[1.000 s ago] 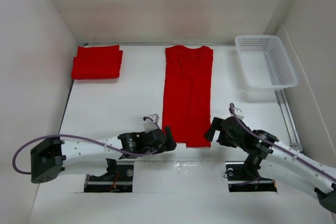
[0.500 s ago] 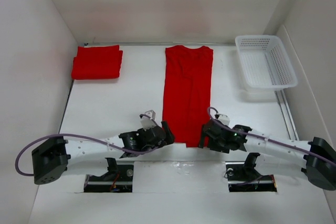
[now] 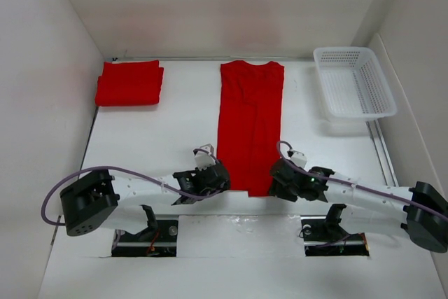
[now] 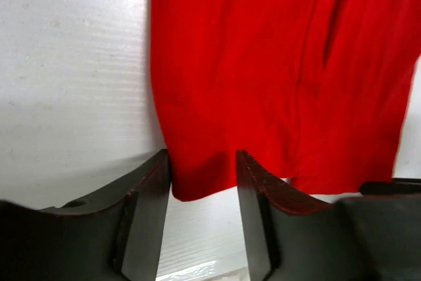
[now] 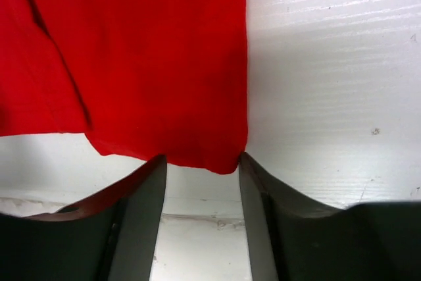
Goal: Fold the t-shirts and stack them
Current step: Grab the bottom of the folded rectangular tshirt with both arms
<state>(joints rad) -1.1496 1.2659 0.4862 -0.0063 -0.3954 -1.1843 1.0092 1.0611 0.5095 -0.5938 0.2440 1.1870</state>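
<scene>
Now I'm straddling the near hem corners of the red t-shirt, which is lying lengthwise mid-table. My left gripper and right gripper are both gaping, gripping nothing. Next, I'm guessing: pinch both corners and fold toward the collar.

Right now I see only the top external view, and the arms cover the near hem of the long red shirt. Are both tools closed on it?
Observer: No. The left wrist view shows the left tool open, with the near left corner of the red shirt lying inside its gap.
Operator: And the right tool?
Observer: The right tool is open too; the near right corner just enters its gap.
Operator: Is the hem straight?
Observer: Not quite: in the right wrist view it steps lower toward that corner.
</scene>
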